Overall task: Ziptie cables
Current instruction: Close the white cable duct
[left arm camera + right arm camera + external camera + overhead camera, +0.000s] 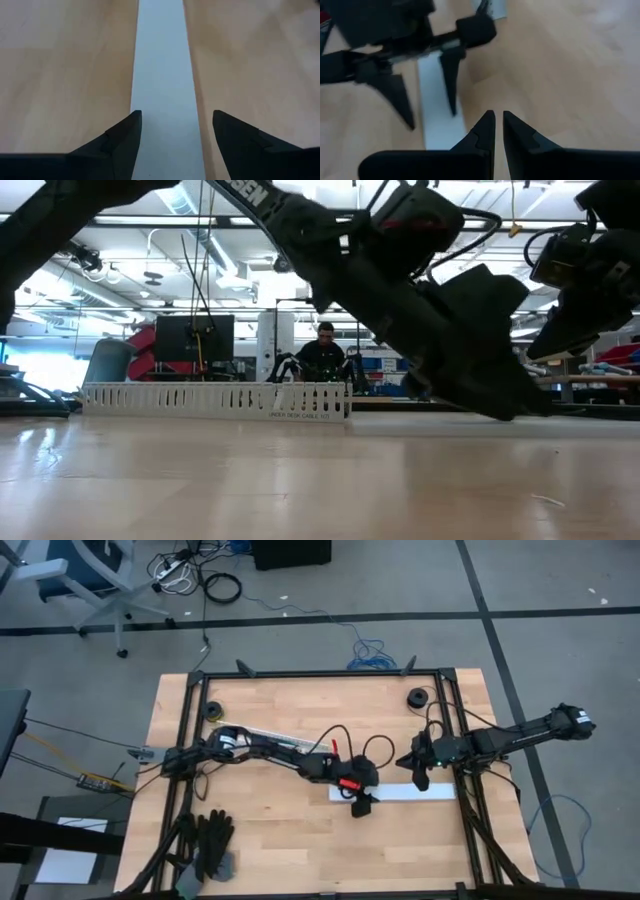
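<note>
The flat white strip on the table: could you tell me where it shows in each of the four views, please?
High view: the white strip lies right of centre, between both grippers.
Low view: a thin pale strip from right of centre to the right edge, beside the slotted channel's right end.
Left wrist view: it runs up the middle, between the left gripper's open fingers.
Right wrist view: upper left, under the left gripper, ahead of the right gripper.
Shared landmark: the left gripper straddling the strip.

A flat white strip (400,793) lies on the wooden worktop (280,840) toward its right edge. A white slotted channel (215,400) lies near the far left corner, black gloves (210,843) near the front left corner. A person (325,350) sits beyond the worktop.
</note>
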### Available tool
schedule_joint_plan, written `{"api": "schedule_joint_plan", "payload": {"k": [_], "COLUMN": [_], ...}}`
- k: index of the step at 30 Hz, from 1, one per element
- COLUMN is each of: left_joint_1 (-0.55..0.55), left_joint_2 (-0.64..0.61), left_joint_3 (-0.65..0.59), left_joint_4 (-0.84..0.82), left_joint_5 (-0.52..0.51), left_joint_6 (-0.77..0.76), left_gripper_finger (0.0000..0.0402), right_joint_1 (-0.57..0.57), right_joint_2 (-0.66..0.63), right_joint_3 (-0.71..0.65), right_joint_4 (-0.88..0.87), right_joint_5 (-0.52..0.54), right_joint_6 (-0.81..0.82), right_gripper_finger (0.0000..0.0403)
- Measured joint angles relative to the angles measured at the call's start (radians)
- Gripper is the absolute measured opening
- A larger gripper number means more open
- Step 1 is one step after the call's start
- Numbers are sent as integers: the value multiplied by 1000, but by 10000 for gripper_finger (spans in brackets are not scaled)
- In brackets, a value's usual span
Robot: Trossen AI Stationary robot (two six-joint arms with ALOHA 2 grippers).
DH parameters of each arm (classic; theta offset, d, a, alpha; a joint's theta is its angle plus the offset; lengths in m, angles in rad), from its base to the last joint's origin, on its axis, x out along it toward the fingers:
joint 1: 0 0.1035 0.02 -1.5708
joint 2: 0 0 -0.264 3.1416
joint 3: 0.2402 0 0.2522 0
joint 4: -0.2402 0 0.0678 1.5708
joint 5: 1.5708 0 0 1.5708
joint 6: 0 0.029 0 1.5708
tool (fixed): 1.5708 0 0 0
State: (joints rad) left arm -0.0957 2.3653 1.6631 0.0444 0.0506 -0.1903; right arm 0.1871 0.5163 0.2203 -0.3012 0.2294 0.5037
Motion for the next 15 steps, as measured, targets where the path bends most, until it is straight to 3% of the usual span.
{"api": "schedule_joint_plan", "payload": {"k": [9, 15], "left_joint_1": [-20, -103], "left_joint_2": [-73, -143], "left_joint_3": [4, -2], "left_joint_4": [-416, -672], "left_joint_5": [10, -134], "left_joint_6": [-106, -125], "left_gripper_finger": [222, 222], "right_joint_1": [0, 0], "right_joint_2": [0, 0], "right_joint_3": [0, 0], "right_joint_4": [0, -2], "right_joint_5": [-64, -77], "right_joint_6": [-15, -39], "right_gripper_finger": [20, 20]}}
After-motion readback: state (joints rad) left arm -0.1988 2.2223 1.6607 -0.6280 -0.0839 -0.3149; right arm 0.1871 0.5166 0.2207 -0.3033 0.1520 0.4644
